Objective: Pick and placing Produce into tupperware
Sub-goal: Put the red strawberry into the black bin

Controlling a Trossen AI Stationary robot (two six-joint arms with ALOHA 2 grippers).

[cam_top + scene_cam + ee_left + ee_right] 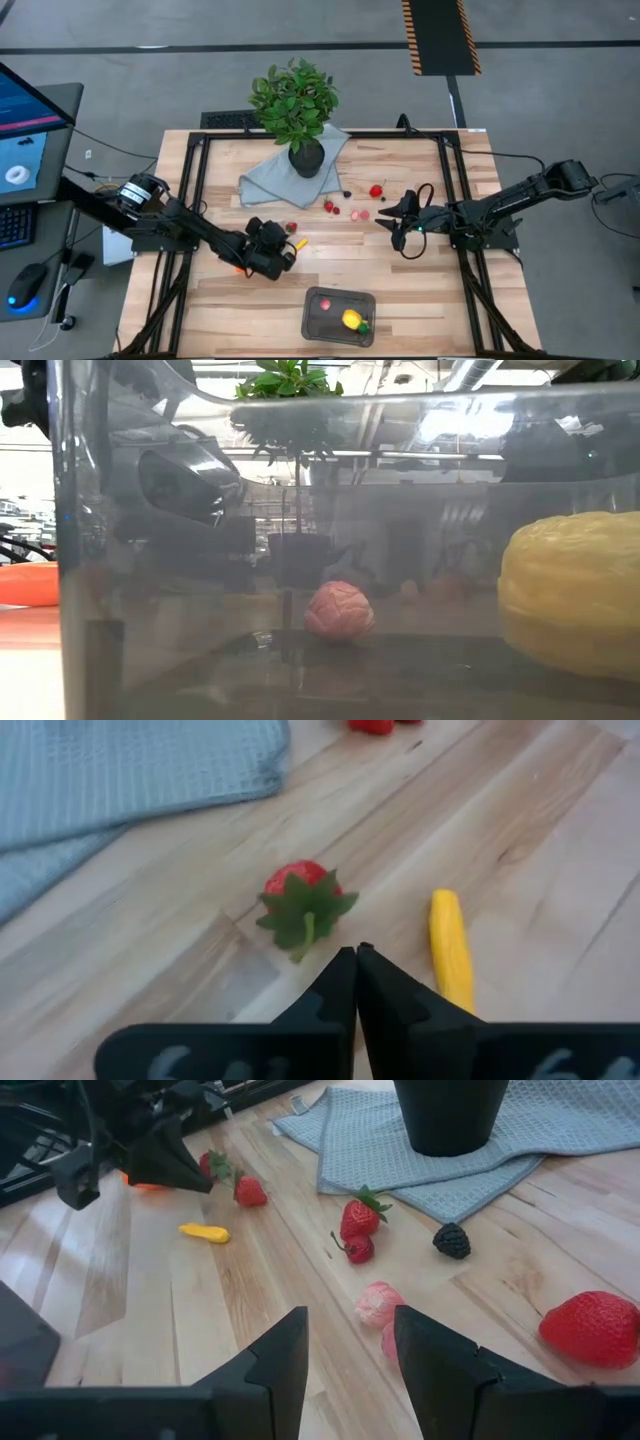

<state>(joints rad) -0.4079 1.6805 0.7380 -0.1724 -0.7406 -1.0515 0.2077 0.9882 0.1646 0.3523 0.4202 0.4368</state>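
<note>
The tupperware [340, 316], a clear grey tub, stands near the table's front edge; a yellow lemon [351, 320] and a pink berry [326, 304] lie in it, and both also show in the low view, the lemon [575, 600] and the berry [338, 610]. My left gripper [356, 952] is shut and empty, low over the table, its tips just short of a red strawberry [305, 900] with a yellow banana [450, 945] beside it. My right gripper [345, 1335] is open and empty, just above the table, with pink berries [378, 1302], a dark berry [451, 1240] and strawberries [360, 1218] ahead of it.
A leafy plant in a black pot [305, 158] stands on a blue-grey cloth [270, 178] at the table's far middle. An orange carrot [25, 582] lies by my left arm. A large strawberry [590, 1328] lies close to my right gripper. Black frame rails [195, 180] run along the table's sides.
</note>
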